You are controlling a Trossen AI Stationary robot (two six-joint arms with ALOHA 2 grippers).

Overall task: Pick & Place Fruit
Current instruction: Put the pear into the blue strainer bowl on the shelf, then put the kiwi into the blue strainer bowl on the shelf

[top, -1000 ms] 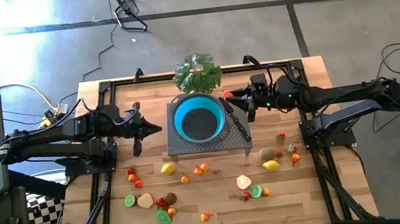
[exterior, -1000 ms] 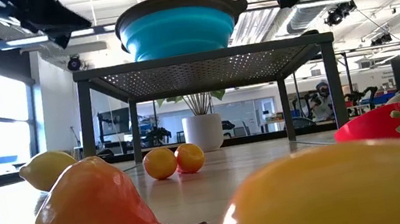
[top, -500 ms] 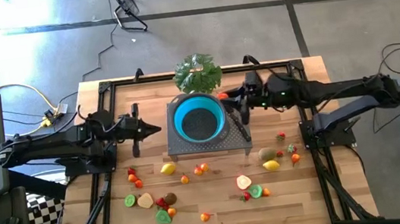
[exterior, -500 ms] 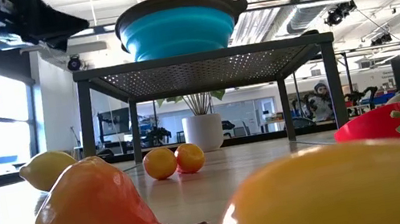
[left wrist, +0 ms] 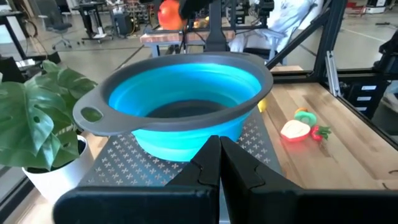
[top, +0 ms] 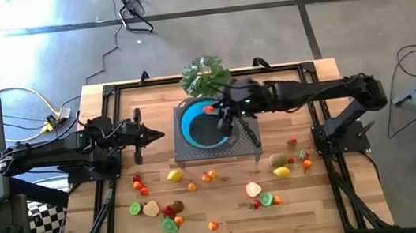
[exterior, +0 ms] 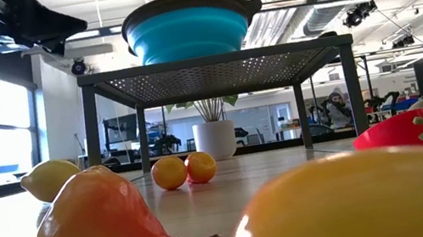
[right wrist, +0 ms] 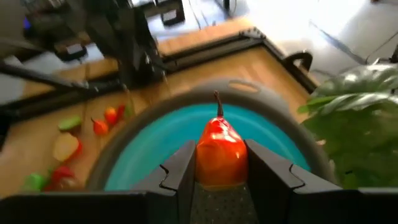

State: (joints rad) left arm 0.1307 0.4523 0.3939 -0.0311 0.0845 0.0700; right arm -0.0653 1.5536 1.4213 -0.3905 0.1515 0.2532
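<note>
A blue bowl (top: 207,124) with a grey rim stands on a black mesh stand (exterior: 216,71) at the middle of the table. My right gripper (top: 213,110) hangs over the bowl, shut on a small red-orange fruit (right wrist: 221,142) with a thin stem. My left gripper (top: 164,132) waits shut and level just left of the stand, and its shut fingers (left wrist: 219,149) point at the bowl (left wrist: 186,93). Several small toy fruits (top: 200,183) lie on the wooden table nearer the front edge. My right gripper pinches the red-orange fruit by the two sides of its body (right wrist: 204,163) between its two fingers (right wrist: 264,167). It comes from the table's right, slanting down. The fruit's stem (right wrist: 217,102) points away from the gripper. The fruit (left wrist: 169,12) hangs clear above the bowl's inside.
A leafy green plant (top: 205,75) stands just behind the bowl. A black-handled knife (top: 251,133) lies on the stand's right part. Fruits lie in clusters at front left (top: 160,211) and front right (top: 281,163). Black frame rails (top: 334,172) run along both table sides.
My right gripper has travelled toward the table's left, from beside the bowl's right rim to over the bowl, tipping its fingers downward and carrying the red-orange fruit clear of everything. My left arm has barely moved.
</note>
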